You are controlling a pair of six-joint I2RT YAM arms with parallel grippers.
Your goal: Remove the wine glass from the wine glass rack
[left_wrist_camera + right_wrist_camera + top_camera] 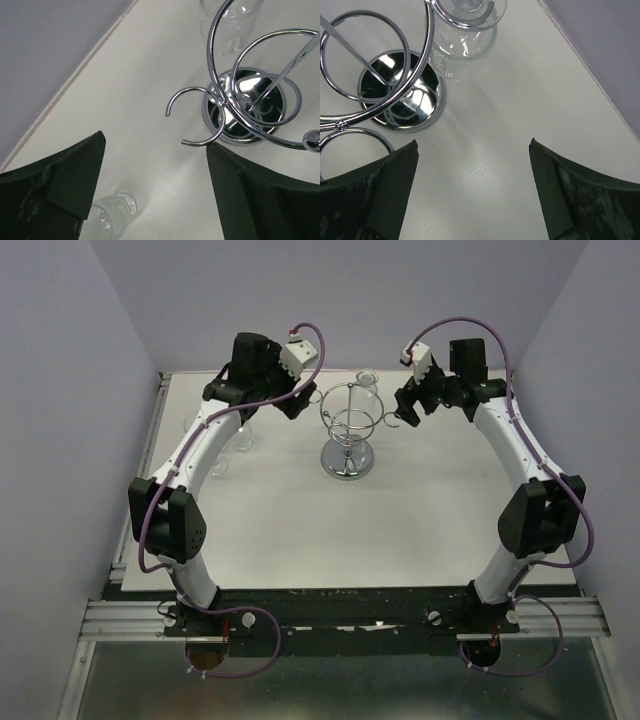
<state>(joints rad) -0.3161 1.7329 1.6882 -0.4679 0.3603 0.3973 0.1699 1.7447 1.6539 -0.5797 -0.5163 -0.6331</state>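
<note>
**Both tools open beside the rack, glass hanging on its far side**

The wine glass [464,50] is hanging upside down on the far side of the wine glass rack [346,430]. Its round foot is sitting in one of the chrome loops and its bowl is dangling beneath. Whether the bowl is clearing the tabletop [270,530] cannot be told. The glass is showing as clear and colourless, with faint fine ribbing round the bowl, so it is reading mostly as highlights against the white surface. The rack is standing upright near the middle of the tabletop, and its mirrored round base is reflecting the wire rings above.

Hung this way, the glass is probably being carried by the wire under its foot, with the stem through the gap in the loop. It would likely need sliding out sideways rather than pulling straight down.

The right tool [473,144] is hovering just right of the rack with its fingers spread wide apart and gripping nothing. It is facing the glass, which is sitting ahead of it. The left tool [155,142] is hovering just left of the rack, likewise spread wide and empty, looking at a vacant open hook. Another clear glass [114,210] is resting on the tabletop below its left finger, apart from the rack.
</note>
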